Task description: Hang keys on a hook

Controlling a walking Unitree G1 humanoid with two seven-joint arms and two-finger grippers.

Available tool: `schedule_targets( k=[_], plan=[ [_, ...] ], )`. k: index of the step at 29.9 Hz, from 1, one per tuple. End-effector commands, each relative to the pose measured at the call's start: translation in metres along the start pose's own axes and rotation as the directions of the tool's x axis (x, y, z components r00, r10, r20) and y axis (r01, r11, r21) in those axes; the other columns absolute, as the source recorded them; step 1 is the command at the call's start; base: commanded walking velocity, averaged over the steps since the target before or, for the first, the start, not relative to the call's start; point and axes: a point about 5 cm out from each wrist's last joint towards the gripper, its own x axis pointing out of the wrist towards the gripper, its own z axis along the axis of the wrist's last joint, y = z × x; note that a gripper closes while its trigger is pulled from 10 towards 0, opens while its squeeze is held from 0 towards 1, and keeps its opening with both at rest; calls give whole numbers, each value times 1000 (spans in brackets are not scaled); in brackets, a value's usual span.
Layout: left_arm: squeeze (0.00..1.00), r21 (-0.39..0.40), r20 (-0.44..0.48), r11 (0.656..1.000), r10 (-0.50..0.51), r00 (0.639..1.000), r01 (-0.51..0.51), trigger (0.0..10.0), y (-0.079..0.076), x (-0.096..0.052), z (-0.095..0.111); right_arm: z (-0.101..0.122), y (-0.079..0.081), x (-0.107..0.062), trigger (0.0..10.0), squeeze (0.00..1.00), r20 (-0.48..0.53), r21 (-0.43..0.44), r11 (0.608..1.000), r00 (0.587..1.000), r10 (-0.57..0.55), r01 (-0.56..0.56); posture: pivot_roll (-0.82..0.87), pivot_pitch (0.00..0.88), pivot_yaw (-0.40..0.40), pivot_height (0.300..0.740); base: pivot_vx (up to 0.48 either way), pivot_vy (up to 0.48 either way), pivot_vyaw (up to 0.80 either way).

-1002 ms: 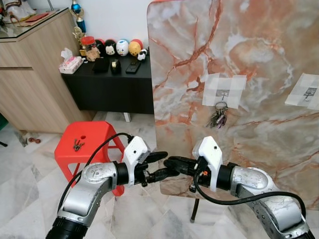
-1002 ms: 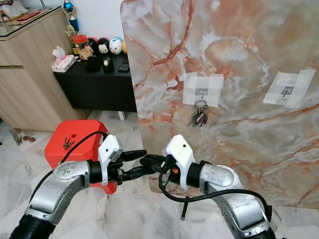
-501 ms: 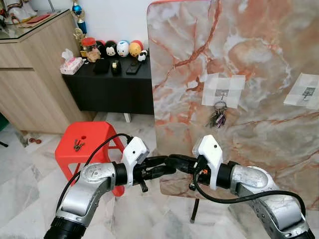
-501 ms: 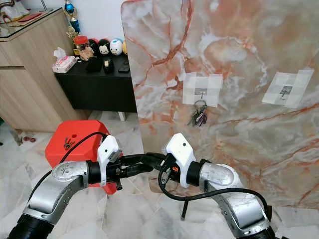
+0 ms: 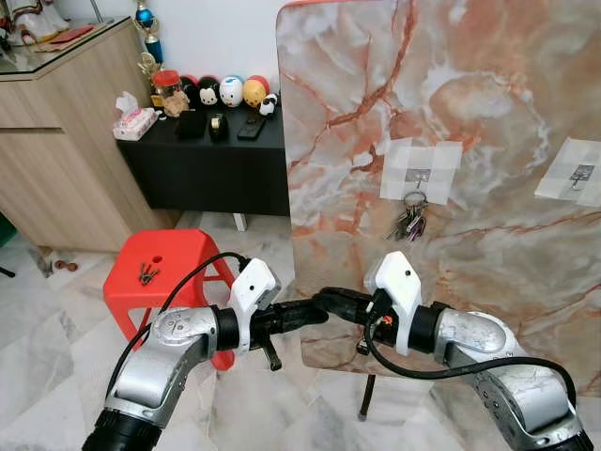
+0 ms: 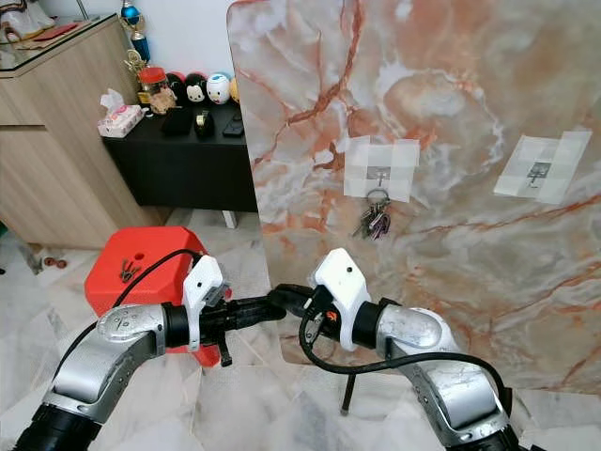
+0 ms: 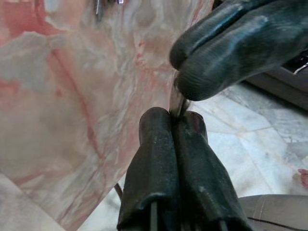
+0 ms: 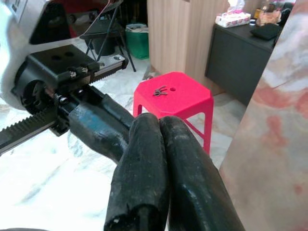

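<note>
A bunch of keys point(image 5: 408, 224) hangs from a taped hook point(image 5: 421, 175) on the upright marble board point(image 5: 470, 85). A second taped hook point(image 5: 584, 174) further right is bare. Another small bunch of keys point(image 5: 146, 273) lies on the red stool point(image 5: 174, 258). My left gripper point(image 5: 315, 311) and right gripper point(image 5: 327, 302) are both shut, low in front of the board's lower left corner, tips touching. In the left wrist view the shut left fingers point(image 7: 159, 144) meet the right fingertips point(image 7: 226, 48), with a thin grey sliver between them that I cannot identify.
A black sideboard point(image 5: 202, 164) with toys and a tissue box point(image 5: 132, 120) stands against the back wall. A wooden cabinet point(image 5: 66, 141) is at the left. The board's thin stand leg point(image 5: 364, 404) reaches the marble floor.
The left gripper's fingers, spread apart a second ago, have closed. Its tip now rests against the right gripper's tip. The hanging keys have not moved.
</note>
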Motion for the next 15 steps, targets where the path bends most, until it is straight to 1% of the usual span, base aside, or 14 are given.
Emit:
schedule_targets(
  k=[1,15],
  plan=[
    [0,7,7,1000,9,1000,-9,0,2,-3,4,2,-2,0,10000,0,5,-4,1000,1000,-4,4,-3,51,40,740,0,0,0],
    [0,-3,26,1000,16,1000,-16,0,3,-5,5,0,-3,1,10000,0,6,10,1000,1000,-15,15,-3,53,41,740,0,0,0]
  ],
)
